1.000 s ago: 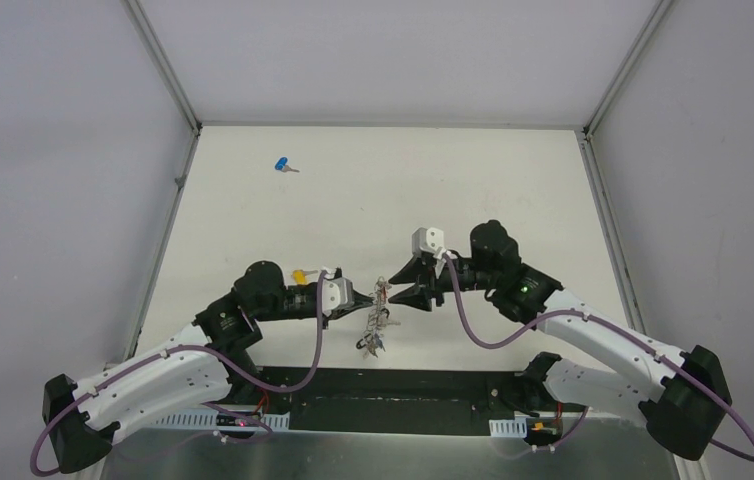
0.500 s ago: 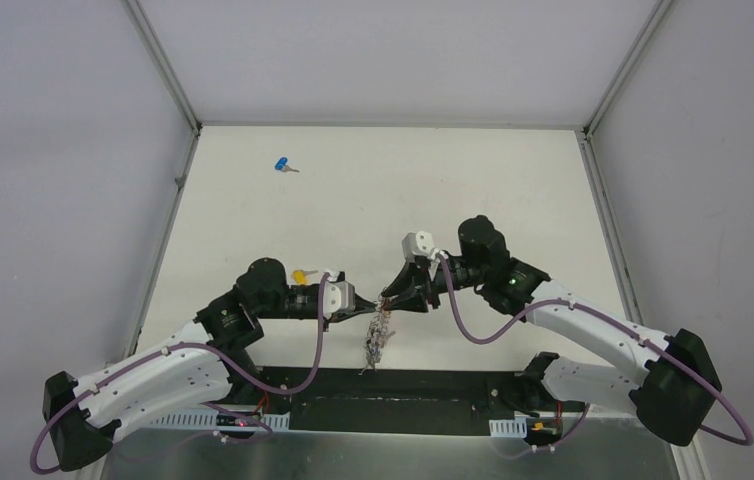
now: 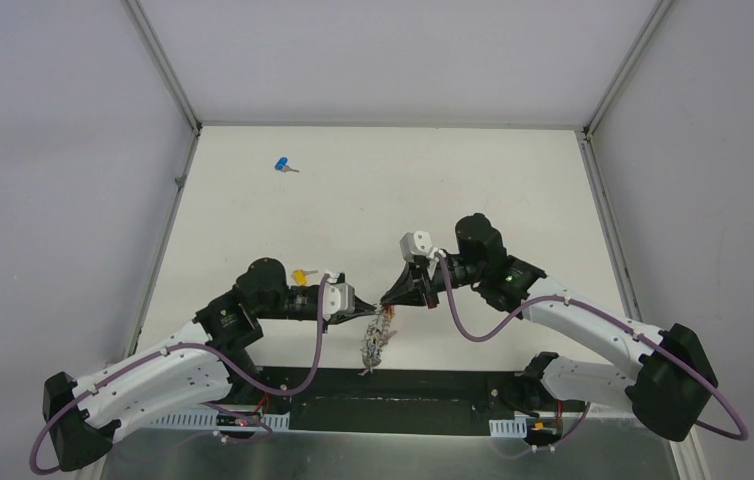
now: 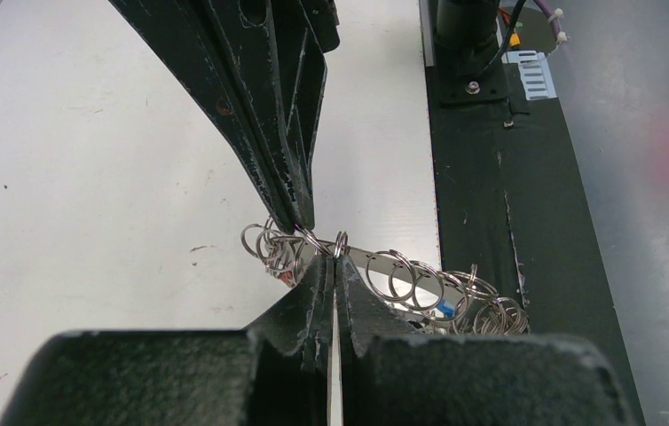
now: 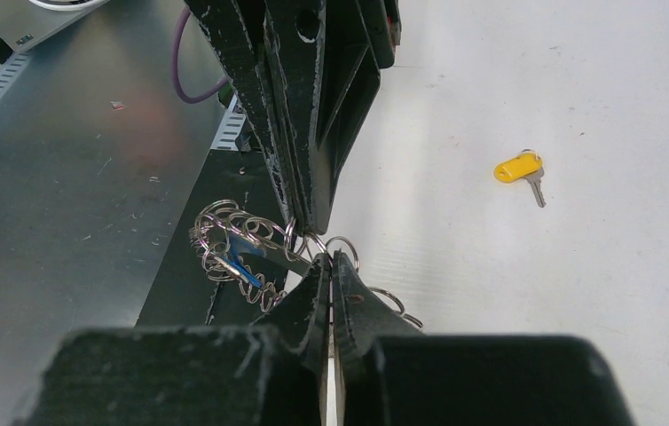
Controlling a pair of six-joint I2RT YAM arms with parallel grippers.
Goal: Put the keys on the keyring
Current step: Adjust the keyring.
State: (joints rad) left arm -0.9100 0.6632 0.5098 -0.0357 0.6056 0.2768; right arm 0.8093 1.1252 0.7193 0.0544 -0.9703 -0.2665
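The keyring (image 3: 377,338) hangs above the table's near edge, between the two arms, as a grey band fringed with small silver rings (image 4: 402,277). My left gripper (image 3: 364,312) is shut on its top from the left, its tips (image 4: 334,259) pinching a small ring. From the right, my right gripper (image 3: 386,298) is shut on the same spot (image 5: 331,257). A small blue head shows in the hanging cluster (image 5: 235,253). The yellow-headed key (image 5: 519,168) lies on the white table beside the left arm (image 3: 299,276). The blue-headed key (image 3: 281,165) lies at the far left.
A black base strip (image 3: 403,385) and a bare metal ledge (image 3: 383,450) run along the near edge, under the hanging keyring. Grey walls with metal frame posts (image 3: 163,70) enclose the white table (image 3: 473,180). Purple cables loop off both arms.
My right gripper has moved left to the top of the keyring and shut on it. The keyring now hangs a little lower and straighter. The left arm has barely moved.
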